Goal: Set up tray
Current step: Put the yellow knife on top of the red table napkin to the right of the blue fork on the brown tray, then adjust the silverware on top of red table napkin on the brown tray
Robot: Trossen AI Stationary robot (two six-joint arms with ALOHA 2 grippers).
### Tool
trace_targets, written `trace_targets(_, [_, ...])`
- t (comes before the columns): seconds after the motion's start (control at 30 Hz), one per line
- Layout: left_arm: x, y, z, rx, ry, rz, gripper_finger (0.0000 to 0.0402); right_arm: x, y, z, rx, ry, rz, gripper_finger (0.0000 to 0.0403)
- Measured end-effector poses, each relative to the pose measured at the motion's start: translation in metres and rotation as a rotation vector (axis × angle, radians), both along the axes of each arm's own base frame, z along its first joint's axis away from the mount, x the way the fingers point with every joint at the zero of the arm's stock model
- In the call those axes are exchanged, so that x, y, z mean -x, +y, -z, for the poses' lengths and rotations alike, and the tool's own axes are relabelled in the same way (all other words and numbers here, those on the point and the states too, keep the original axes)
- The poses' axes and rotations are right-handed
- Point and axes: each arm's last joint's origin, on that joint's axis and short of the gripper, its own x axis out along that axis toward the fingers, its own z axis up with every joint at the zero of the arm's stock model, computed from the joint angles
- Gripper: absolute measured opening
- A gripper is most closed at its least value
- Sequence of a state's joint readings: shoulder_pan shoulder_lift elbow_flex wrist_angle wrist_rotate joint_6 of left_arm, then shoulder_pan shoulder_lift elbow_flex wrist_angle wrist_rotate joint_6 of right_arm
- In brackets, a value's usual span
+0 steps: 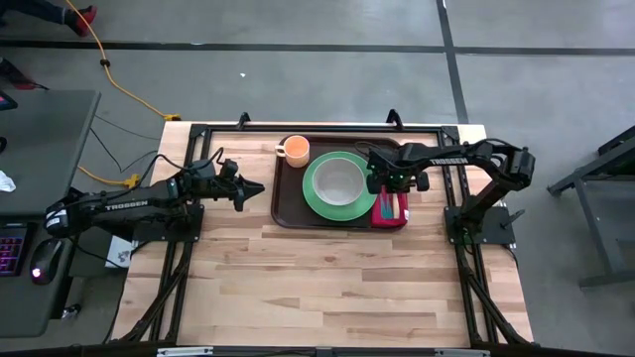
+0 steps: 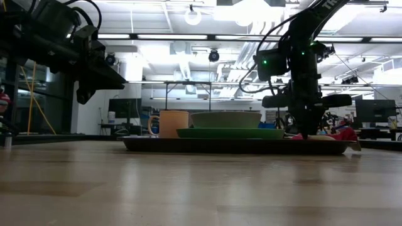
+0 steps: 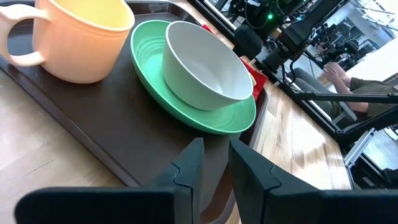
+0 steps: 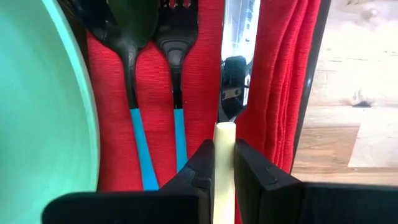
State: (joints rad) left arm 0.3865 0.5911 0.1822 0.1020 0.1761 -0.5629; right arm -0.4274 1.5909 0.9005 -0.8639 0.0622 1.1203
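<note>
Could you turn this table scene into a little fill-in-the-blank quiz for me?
1. The white bowl sits on the ____ plate.
2. The cup stands on the tray at its far ____ corner in the high view.
3. The right gripper is shut on a cream-handled ____ over the red napkin.
4. The left gripper hovers beside the tray, holding ____.

Missing words: green; left; knife; nothing

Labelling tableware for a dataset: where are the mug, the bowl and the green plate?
mug (image 3: 81,43), left wrist view, its outer wall.
bowl (image 3: 208,65), left wrist view, its inside.
green plate (image 1: 319,194), high view, its bare rim.
</note>
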Motion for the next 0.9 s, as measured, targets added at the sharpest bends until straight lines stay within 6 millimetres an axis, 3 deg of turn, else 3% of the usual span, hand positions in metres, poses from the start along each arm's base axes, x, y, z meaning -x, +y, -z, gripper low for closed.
trace_targets(0.33, [0.0,0.0,0.0,0.0,0.0,0.0,0.0106,0.0009,0.0005,-0.0001,-0.007,0.01,-0.027,0.0024])
trace_targets(0.67, [0.0,0.0,0.0,0.0,0.0,0.0,0.0106,0.0009,0.0007,-0.0001,-0.01,0.011,-0.025,0.0105])
trace_targets(0.9, [0.0,0.0,0.0,0.0,0.0,0.0,0.0106,0.0007,0.001,0.0,-0.024,0.004,-0.061,0.0133])
